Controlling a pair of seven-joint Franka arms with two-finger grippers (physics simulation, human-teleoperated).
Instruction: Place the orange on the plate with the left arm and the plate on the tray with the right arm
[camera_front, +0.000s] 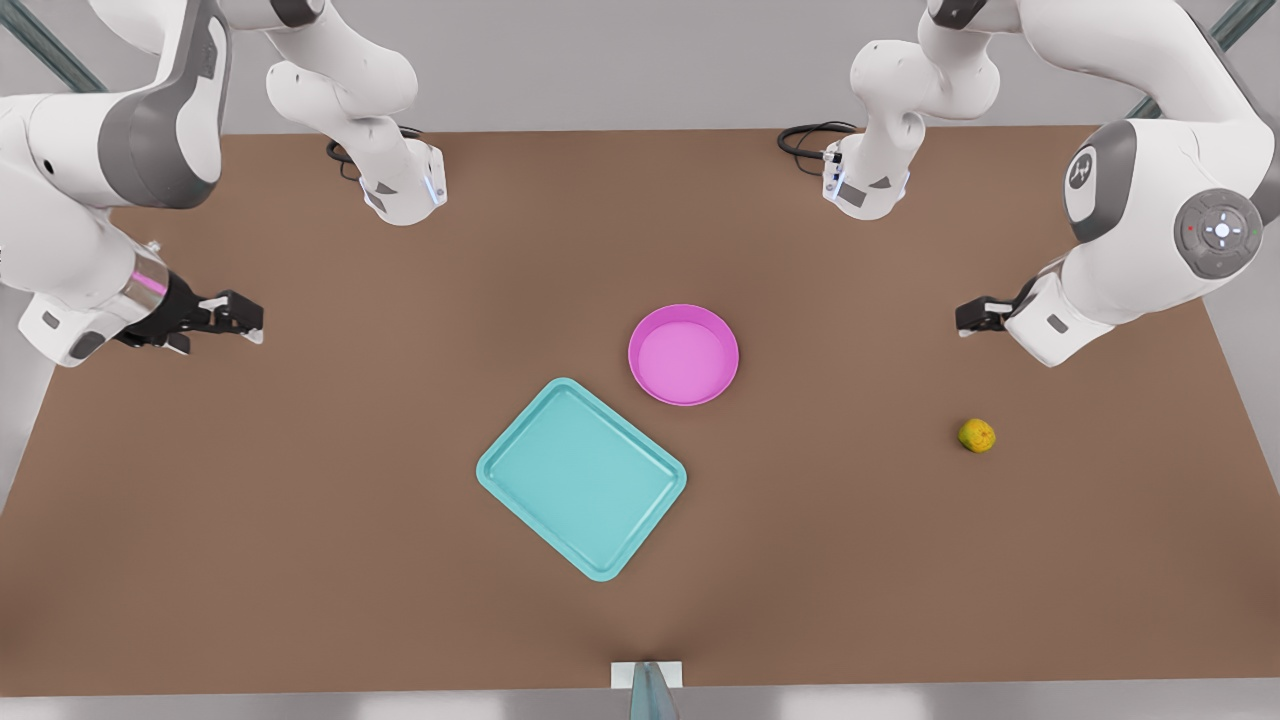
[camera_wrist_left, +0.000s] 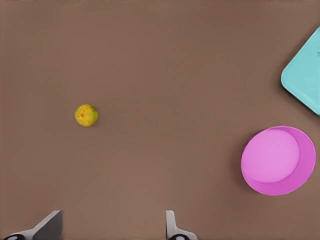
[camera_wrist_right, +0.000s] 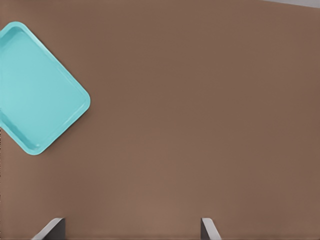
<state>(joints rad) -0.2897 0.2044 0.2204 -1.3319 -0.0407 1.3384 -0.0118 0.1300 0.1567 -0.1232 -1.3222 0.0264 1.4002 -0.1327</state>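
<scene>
Yellow-green orange (camera_front: 977, 435) sits bare on the table (camera_front: 300, 560), well apart from plate (camera_front: 683, 354) and tray (camera_front: 581, 477); left gripper (camera_front: 975, 318), fingers wide, should be centred overhead before descent, while right gripper (camera_front: 235, 318), also spread wide, is kept waiting.

Brown matte tabletop (camera_front: 300, 520), evenly lit; pale grey wall (camera_front: 620, 60) behind; metal struts at corners.

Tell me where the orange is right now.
The orange sits alone on the brown table at the front view's right, well clear of the pink plate, below the open left gripper; the left wrist view shows it too.
</scene>
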